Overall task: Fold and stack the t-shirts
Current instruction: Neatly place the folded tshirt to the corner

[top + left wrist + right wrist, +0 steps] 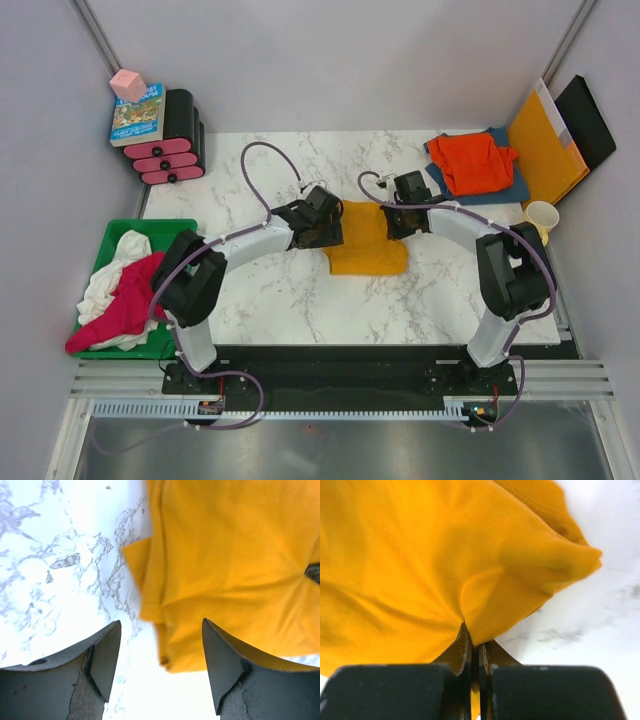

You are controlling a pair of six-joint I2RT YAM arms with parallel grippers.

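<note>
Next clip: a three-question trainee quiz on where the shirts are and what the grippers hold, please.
1. Which two cloth t-shirts lie in the green plastic bin?
2. True or false: the right gripper is shut on the mustard-yellow cloth t-shirt.
3. The red-orange cloth t-shirt lies on: A the green plastic bin; B the dark blue cloth t-shirt; C the stiff orange-yellow paper folder.
Key: 1 the magenta cloth t-shirt and the white cloth t-shirt; 2 true; 3 B.
</note>
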